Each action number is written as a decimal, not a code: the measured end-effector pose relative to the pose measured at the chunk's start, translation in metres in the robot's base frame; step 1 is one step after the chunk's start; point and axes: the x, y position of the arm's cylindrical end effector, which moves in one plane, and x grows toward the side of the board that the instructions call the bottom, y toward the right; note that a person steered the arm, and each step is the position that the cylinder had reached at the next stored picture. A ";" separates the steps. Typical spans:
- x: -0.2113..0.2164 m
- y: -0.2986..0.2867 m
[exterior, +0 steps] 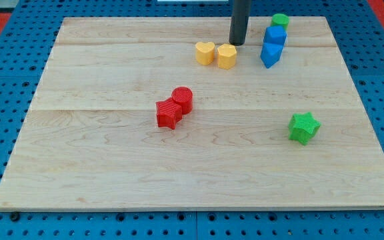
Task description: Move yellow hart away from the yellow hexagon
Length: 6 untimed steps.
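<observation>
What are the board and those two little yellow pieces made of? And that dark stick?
The board looks like pale, smooth wood: grain and plank seams show. The yellow heart and yellow hexagon seem matte plastic, possibly painted wood. The rod, my tip just above the hexagon, looks dark metal or plastic; unclear.

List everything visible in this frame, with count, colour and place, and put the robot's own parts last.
yellow heart: 1, yellow, upper middle of the board, directly left of the yellow hexagon, nearly touching it.
yellow hexagon: 1, yellow, upper middle, right of the heart.
blue blocks: 2, blue, upper right, one above the other, touching; shapes unclear.
green cylinder: 1, green, top right, just above the blue blocks.
green star: 1, green, right side, below centre.
red cylinder: 1, red, centre.
red star: 1, red, centre, against the cylinder's lower left.
wooden board: 1, light wood, fills the view.
blue pegboard: 1, blue, around the board.
my tip: 1, dark rod, just above and right of the yellow hexagon.
</observation>
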 end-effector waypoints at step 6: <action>0.012 -0.119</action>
